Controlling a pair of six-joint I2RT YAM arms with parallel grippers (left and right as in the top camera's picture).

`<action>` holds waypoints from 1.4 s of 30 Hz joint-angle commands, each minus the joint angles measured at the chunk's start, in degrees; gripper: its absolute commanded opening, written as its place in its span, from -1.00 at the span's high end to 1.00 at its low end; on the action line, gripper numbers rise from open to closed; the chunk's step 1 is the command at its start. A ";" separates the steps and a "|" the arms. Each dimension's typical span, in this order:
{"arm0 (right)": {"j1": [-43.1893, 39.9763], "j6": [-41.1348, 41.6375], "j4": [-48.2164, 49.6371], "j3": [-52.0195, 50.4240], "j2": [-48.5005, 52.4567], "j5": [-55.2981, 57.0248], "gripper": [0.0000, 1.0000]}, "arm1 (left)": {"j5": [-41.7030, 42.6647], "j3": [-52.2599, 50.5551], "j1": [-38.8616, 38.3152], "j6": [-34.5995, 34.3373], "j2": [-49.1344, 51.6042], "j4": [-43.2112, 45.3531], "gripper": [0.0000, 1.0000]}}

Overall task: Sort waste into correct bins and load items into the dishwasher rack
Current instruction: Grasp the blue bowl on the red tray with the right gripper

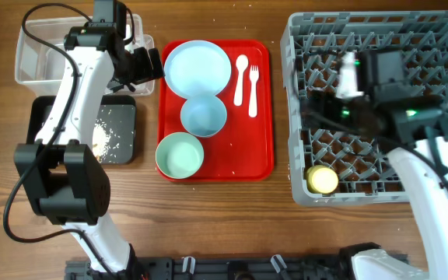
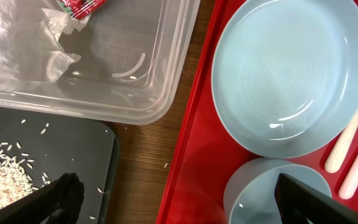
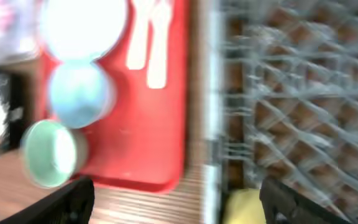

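A: Our left gripper [image 1: 151,65] hovers beside the tub [image 1: 33,68], spread and empty.

B: The plate [image 1: 197,68] lies just right of it on the tray [image 1: 247,148]. Our right gripper [image 3: 180,204], spread too, is farther off over the rack [image 1: 442,31].

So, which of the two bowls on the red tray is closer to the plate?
The pale blue round bowl, right beside the pale blue round plate; the greener round bowl lies beyond it, farther off.
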 commanded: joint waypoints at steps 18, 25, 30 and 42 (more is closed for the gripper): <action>22.91 14.88 31.80 -1.75 22.36 6.60 -0.70 | -0.96 0.50 0.11 -0.31 -0.79 0.11 -1.00; 22.91 20.55 33.22 -1.75 28.52 7.56 -0.04 | -0.96 0.50 0.11 -0.31 -0.79 0.11 -1.00; 22.88 23.06 34.80 -1.75 35.08 7.63 0.14 | -0.96 0.50 0.11 -0.31 -0.79 0.11 -1.00; 21.00 21.03 32.89 -1.55 34.29 8.11 0.91 | -0.96 0.50 0.11 -0.31 -0.79 0.11 -1.00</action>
